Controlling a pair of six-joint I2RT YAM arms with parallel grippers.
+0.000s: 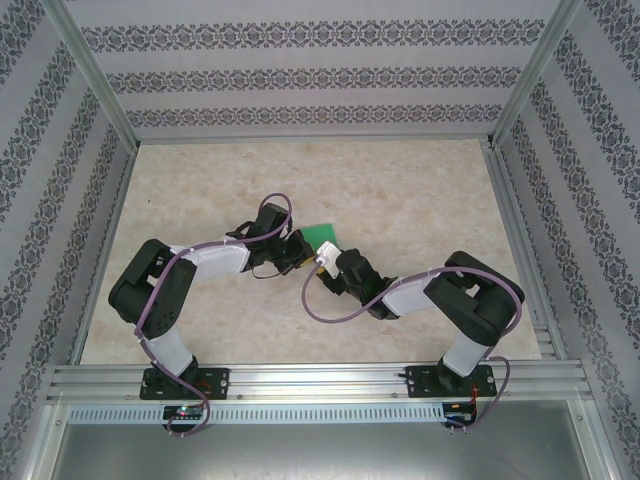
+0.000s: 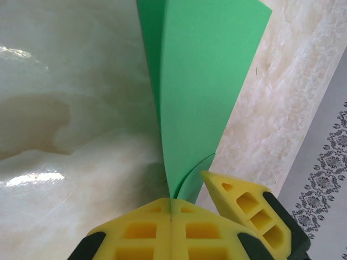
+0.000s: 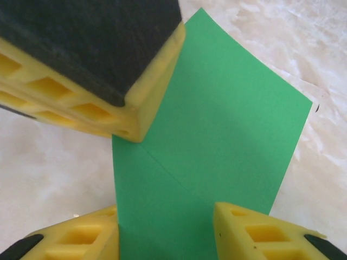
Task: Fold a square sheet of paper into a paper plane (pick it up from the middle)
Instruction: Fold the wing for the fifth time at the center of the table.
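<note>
The square sheet of paper (image 1: 324,236) is bright green and is held off the marbled table (image 1: 420,190) at the centre. My left gripper (image 1: 300,250) is shut on its lower tip (image 2: 171,201), and the sheet (image 2: 200,81) rises from there in two folded layers. In the right wrist view the sheet (image 3: 217,124) shows a diagonal crease. My right gripper (image 3: 165,211) is open, with one yellow finger (image 3: 81,238) at the paper's left edge and the other (image 3: 260,233) in front of its right part. The left fingers (image 3: 108,81) sit at the top left. No finished paper plane is in view.
Patterned walls (image 1: 320,70) and aluminium posts (image 1: 90,70) enclose the table on three sides. A metal rail (image 1: 320,380) carrying both arm bases runs along the near edge. My right gripper's finger (image 2: 249,211) stands close beside the left fingers.
</note>
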